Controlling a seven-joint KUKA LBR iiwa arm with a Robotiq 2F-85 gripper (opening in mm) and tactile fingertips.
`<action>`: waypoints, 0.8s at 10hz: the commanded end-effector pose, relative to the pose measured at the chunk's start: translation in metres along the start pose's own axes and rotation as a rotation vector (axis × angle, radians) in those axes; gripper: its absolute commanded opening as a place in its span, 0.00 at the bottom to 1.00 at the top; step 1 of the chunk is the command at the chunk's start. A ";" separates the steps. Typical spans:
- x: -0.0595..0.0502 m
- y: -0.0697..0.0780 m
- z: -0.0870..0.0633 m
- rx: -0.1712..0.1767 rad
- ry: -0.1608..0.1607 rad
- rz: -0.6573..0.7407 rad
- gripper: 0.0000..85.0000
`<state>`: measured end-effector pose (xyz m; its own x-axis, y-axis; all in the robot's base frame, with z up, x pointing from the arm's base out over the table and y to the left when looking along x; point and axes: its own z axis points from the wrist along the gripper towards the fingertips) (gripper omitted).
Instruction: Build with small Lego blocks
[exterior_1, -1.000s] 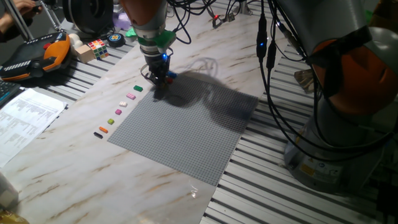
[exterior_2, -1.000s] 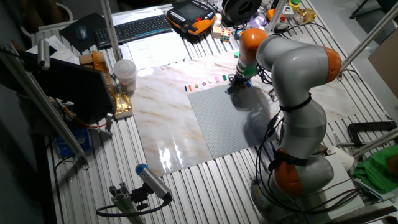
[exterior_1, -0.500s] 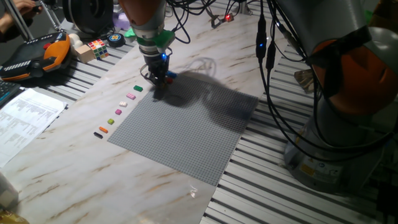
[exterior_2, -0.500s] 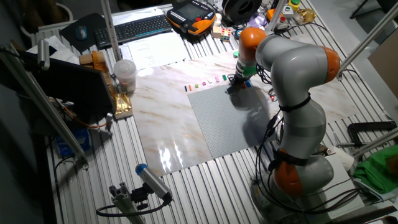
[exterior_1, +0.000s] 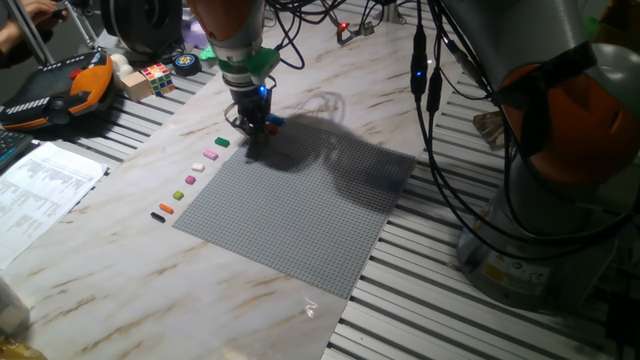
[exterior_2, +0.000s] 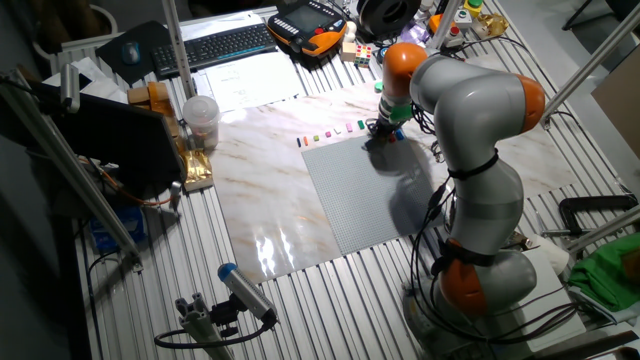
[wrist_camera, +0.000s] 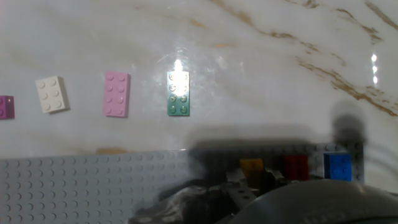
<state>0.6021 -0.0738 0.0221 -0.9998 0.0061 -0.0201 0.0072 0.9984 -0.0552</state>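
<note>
Nothing has shifted that I can see since a second ago: my gripper (exterior_1: 254, 133) still sits low over the far corner of the grey baseplate (exterior_1: 290, 205), and the loose bricks lie in the same row. From the hand view, a green brick (wrist_camera: 178, 93), a pink brick (wrist_camera: 116, 94), a white brick (wrist_camera: 51, 94) and a purple brick (wrist_camera: 5, 106) rest on the marble table (wrist_camera: 261, 56) just beside the plate's edge. A yellow brick (wrist_camera: 252, 167), a red brick (wrist_camera: 296, 167) and a blue brick (wrist_camera: 339, 165) sit side by side on the baseplate (close under the hand). I cannot tell whether the fingers are parted or closed.
</note>
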 end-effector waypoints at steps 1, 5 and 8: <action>-0.001 0.000 0.000 0.000 -0.002 0.000 0.01; -0.003 0.000 0.002 0.000 -0.004 0.000 0.01; -0.003 0.000 0.002 0.000 -0.005 0.002 0.01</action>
<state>0.6065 -0.0738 0.0208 -0.9996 0.0074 -0.0276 0.0089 0.9984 -0.0551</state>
